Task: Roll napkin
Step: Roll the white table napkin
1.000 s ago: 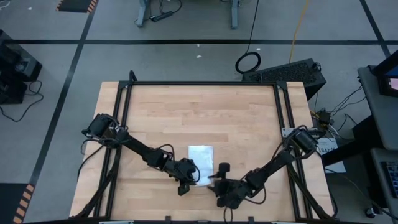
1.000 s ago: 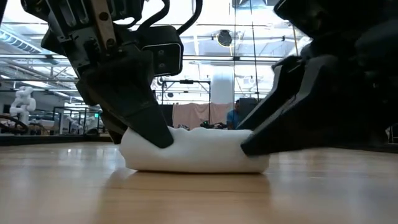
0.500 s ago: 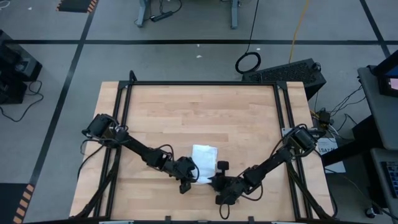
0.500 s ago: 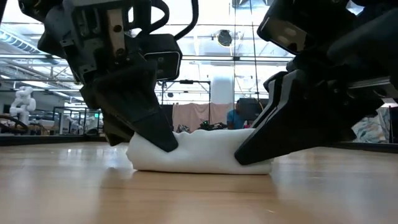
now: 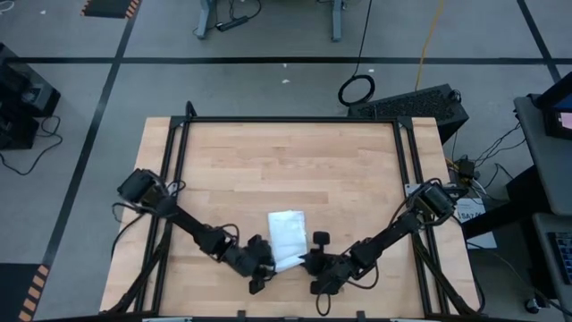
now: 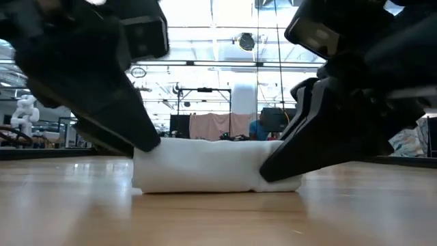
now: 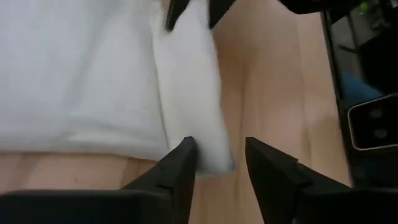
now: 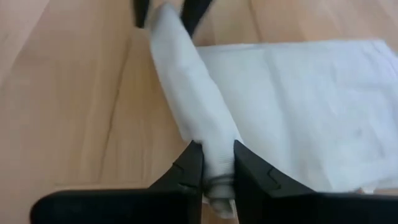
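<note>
The white napkin [image 5: 288, 234] lies on the wooden table [image 5: 268, 161]. Its near part is rolled into a thick roll [image 6: 212, 174], and its far part still lies flat [image 8: 298, 93]. My right gripper [image 8: 216, 158] is shut on the roll's right end and shows low on the table [image 5: 308, 262]. At the roll's left end my left gripper [image 7: 217, 149] stands open [image 5: 262, 268], with the roll's corner [image 7: 214, 155] showing between its fingertips. My right gripper pinches the roll's right end [image 8: 211, 146] between its two fingers. The fingers slant down from the near right and lie along the roll. The roll rests on the table. My left gripper's finger [image 7: 183, 155] stands against the roll's left end; whether it touches, I cannot tell.
A black metal frame [image 5: 286, 119] runs along the table's far edge and down both sides. Bare wood stretches beyond the napkin toward the far edge. The room's floor, cables and a black case [image 5: 420, 103] lie outside the table.
My right gripper has shut on the roll's right end. My left gripper has opened, let go of the roll's left end and drawn back toward the table's near left. The napkin turned slightly and stayed in about the same place, and the roll looks about as thick as before.
</note>
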